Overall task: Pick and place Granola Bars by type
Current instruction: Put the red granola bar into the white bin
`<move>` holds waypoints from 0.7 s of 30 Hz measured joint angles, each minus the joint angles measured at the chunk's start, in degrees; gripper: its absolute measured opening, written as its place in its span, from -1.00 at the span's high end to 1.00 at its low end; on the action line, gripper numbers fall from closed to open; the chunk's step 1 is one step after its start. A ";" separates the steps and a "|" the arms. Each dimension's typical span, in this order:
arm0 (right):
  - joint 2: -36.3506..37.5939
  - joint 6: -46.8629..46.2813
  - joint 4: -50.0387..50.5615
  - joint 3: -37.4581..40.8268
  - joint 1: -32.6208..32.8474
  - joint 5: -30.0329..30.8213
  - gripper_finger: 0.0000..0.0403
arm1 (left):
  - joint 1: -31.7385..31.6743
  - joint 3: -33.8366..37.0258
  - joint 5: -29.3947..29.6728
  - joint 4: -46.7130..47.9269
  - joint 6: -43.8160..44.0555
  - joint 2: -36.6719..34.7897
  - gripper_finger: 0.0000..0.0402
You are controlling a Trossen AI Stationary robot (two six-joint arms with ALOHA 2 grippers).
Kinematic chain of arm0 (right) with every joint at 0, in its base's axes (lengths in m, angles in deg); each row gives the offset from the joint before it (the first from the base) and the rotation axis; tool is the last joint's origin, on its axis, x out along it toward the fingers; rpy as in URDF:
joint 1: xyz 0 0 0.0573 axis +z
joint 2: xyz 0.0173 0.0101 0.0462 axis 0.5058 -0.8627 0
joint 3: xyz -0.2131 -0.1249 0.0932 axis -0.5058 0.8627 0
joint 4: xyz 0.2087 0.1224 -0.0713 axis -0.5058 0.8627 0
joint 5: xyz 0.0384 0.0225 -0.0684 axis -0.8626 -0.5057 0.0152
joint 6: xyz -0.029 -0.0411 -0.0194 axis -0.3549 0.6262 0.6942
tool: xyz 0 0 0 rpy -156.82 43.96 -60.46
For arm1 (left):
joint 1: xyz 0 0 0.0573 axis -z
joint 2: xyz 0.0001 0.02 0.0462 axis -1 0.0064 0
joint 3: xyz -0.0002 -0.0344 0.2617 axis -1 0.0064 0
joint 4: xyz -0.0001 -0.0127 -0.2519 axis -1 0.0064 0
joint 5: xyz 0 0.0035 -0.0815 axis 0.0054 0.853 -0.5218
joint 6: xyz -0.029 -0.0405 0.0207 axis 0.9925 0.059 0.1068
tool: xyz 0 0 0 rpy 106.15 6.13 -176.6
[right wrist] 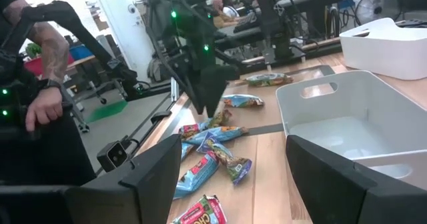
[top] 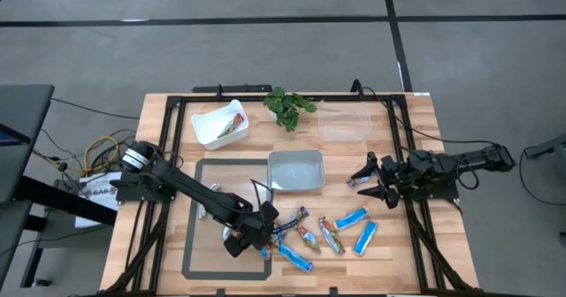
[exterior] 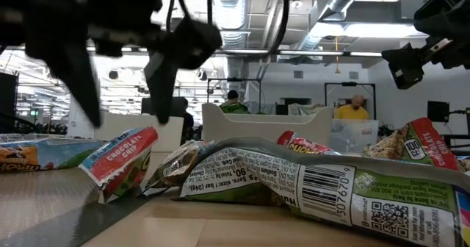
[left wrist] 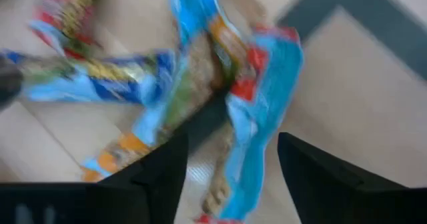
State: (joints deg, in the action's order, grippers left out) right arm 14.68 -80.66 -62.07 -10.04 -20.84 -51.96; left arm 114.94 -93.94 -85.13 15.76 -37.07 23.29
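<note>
Now | left claw [top: 250,236] wide above granola bars [top: 305,238] | right claw [top: 369,181] wide, idle

Granola Bars [top: 329,235]: foil-wrapped, mostly blue with red and brown print, lying flat and loosely clustered on the surface at 6 o'clock. Two blue bars [top: 358,227] lie at the cluster's 3 o'clock edge, apart from each other. Several bars overlap at its 9 o'clock edge [top: 285,248]. One further bar [top: 232,125] rests inside the white tray [top: 203,131] at 11 o'clock.
</note>
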 joint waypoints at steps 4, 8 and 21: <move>-0.07 0.00 -0.22 -0.01 0.01 -0.03 -0.31 | 0.43 -0.02 -0.29 -0.76 -0.16 2.76 -0.21; -0.37 -0.02 -0.44 0.00 0.00 -0.07 -0.31 | 0.72 -0.04 0.21 -2.12 -0.38 4.10 -0.20; -0.45 0.00 -0.29 0.00 0.02 -0.07 -0.31 | 0.91 1.69 -1.33 -5.00 -1.78 4.07 0.15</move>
State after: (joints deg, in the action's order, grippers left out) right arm 14.23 -80.66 -62.36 -10.04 -20.83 -52.03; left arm 115.85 -92.26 -86.45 10.76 -38.86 27.36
